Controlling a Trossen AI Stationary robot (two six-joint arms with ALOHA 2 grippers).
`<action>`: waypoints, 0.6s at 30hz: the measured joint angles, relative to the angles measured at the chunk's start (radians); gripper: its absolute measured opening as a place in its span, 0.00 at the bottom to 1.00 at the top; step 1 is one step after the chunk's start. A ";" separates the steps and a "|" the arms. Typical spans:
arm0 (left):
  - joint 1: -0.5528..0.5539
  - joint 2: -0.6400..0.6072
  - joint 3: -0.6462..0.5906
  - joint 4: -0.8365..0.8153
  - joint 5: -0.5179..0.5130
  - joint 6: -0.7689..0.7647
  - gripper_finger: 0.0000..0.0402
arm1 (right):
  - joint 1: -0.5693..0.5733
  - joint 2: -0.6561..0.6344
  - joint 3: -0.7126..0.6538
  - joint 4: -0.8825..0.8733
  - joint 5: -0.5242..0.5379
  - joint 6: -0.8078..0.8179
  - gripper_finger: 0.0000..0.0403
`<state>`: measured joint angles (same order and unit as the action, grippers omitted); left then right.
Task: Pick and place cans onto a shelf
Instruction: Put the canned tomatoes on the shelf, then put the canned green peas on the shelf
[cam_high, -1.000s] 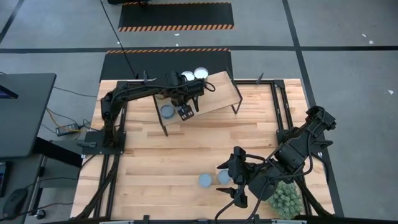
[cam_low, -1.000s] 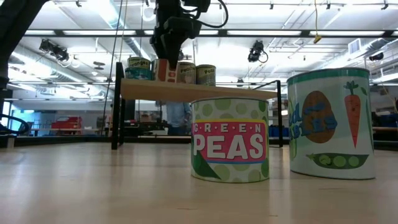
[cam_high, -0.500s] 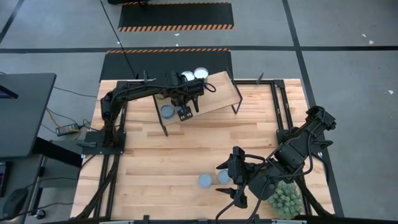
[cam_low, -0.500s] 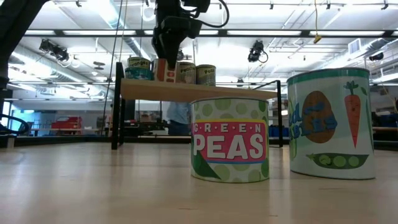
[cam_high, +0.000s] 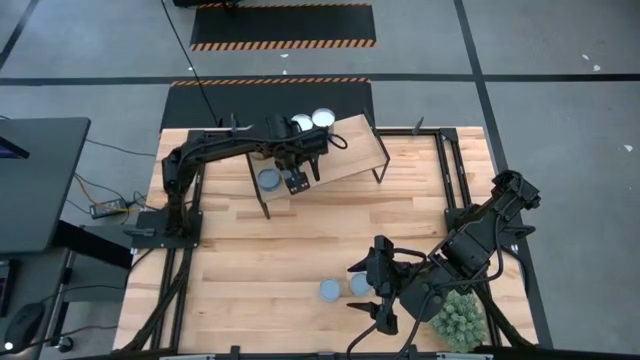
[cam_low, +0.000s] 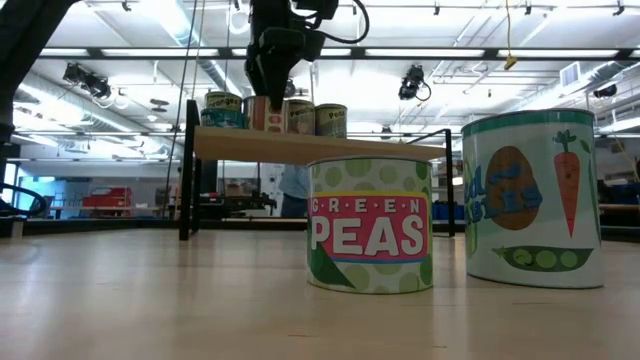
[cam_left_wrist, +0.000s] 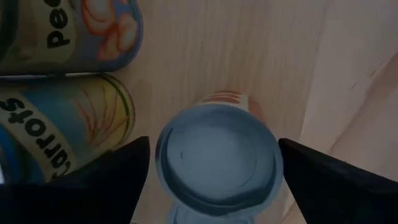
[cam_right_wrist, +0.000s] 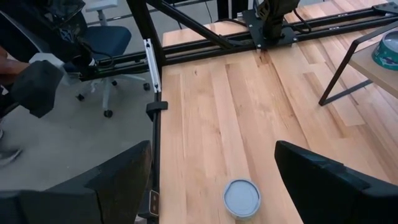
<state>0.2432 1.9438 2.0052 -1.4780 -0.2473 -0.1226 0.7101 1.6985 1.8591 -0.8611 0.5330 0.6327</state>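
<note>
The shelf (cam_high: 345, 150) stands at the table's far side. Three cans stand on it in the high view: two (cam_high: 312, 120) at its far edge and one (cam_high: 268, 180) at its left end. My left gripper (cam_high: 295, 181) is over the shelf, open around a blue-topped can (cam_left_wrist: 214, 158). That can also shows in the low view (cam_low: 263, 113), upright among the shelf's cans. My right gripper (cam_high: 375, 292) is open near the table's near edge. It is beside two cans (cam_high: 344, 288) that stand on the tabletop. One of these cans (cam_right_wrist: 241, 198) lies ahead of its fingers. My left gripper has the can's round side wall (cam_left_wrist: 163, 155) between its two fingers, one on each side. The fingers come from above and point down. The can is upright with its top toward the wrist. Its bottom is level with the shelf plank (cam_low: 320, 147).
A carrots can (cam_left_wrist: 62, 134) and another labelled can (cam_left_wrist: 68, 31) stand close beside the blue-topped one. A spiky green plant ball (cam_high: 460, 320) sits at the near right corner. The middle of the tabletop (cam_high: 320, 230) is bare wood. A person sits beyond the table (cam_right_wrist: 25, 68).
My left gripper has opened wider around the can, which stays upright at the shelf.
</note>
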 joint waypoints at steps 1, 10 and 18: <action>-0.002 0.000 0.000 -0.001 -0.006 0.000 0.89 | 0.000 0.000 0.000 0.000 0.000 0.000 0.86; -0.021 -0.005 0.000 -0.019 -0.030 0.004 0.89 | 0.000 0.000 0.000 0.000 -0.004 0.000 0.86; -0.035 -0.017 0.072 -0.020 -0.073 0.003 0.89 | 0.000 0.000 0.000 0.001 -0.008 -0.006 0.86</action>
<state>0.2085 1.9270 2.0775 -1.4976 -0.3203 -0.1192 0.7101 1.6985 1.8587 -0.8604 0.5247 0.6270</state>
